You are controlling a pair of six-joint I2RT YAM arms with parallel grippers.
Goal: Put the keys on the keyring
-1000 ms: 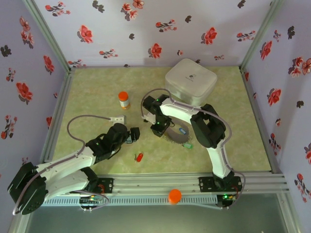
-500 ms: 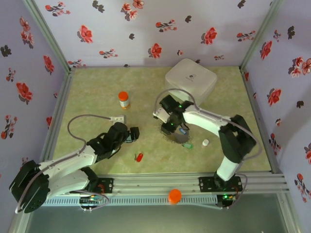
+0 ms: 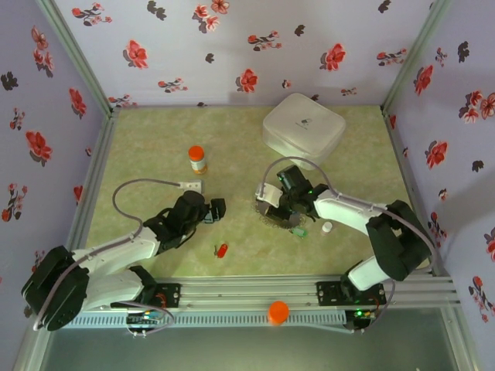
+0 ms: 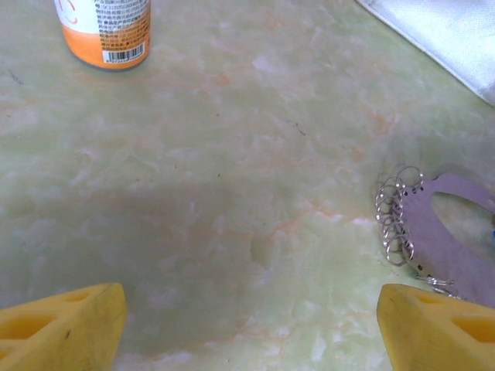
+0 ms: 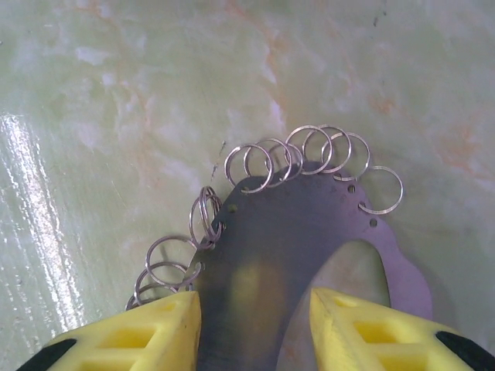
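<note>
Right wrist view: a flat grey metal keyring (image 5: 263, 232), edged with thin wire loops (image 5: 267, 164), is straddled by the right gripper (image 5: 254, 309); whether it is grasped cannot be told. The left gripper (image 4: 247, 309) is spread wide, empty.

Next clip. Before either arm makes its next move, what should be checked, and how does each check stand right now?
1. The left fingers open with nothing between them: ok.
2. The right fingers astride one arm of the keyring: ok.
3. Whether the right fingers actually grip the keyring: cannot tell.
4. The red key lying free on the table near the left arm: ok.
5. A key on the small rings seen from the right wrist: not ok, they are bare.
</note>
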